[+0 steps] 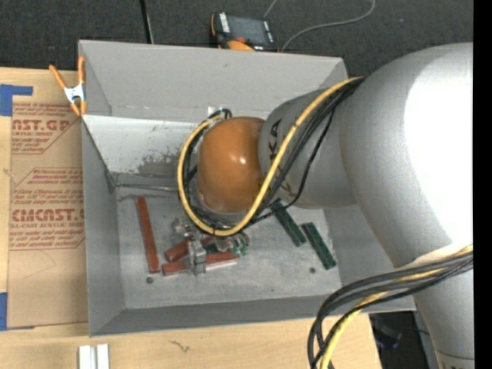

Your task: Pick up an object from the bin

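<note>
Camera view, lower centre of frame: gripper [201, 254] low among short reddish-brown strips [221, 262] on grey bin [269, 283] floor, open-or-closed state unclear.

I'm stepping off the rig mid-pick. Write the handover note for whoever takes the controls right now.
End effector: low in the grey bin, at a small heap of reddish-brown flat pieces near the middle of the floor. Whether it has a grasp cannot be read from this view.
Other things: a long reddish-brown stick lies to the left of the heap, dark green strips to the right.
Done: the approach, judging by how low it sits. Nothing is seen lifted.
Left: confirm a grasp, then lift one piece clear.
</note>
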`<state>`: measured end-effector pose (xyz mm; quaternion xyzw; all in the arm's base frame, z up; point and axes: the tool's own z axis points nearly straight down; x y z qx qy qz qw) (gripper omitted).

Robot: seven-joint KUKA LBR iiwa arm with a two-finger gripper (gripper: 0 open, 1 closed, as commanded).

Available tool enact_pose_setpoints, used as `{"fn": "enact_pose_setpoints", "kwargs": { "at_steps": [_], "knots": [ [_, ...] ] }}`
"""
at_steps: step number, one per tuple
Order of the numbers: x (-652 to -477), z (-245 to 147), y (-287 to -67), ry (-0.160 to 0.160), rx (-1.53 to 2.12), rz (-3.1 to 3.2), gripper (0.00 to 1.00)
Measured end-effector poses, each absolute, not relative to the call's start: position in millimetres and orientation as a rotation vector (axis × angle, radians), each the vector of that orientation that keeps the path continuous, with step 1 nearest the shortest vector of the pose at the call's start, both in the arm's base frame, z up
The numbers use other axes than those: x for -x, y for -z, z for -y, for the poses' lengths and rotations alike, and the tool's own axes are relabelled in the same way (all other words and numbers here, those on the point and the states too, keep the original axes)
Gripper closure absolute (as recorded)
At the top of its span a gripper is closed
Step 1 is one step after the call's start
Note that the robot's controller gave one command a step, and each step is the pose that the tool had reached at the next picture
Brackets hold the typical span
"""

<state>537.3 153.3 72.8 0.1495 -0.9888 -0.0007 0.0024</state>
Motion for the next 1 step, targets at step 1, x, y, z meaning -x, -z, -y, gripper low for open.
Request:
{"fn": "enact_pose_setpoints", "kwargs": {
  "at_steps": [1],
  "knots": [
    [-525.2, -111.4, -227.8, -0.001, -0.885, 3.023, 1.00]
  ]
}}
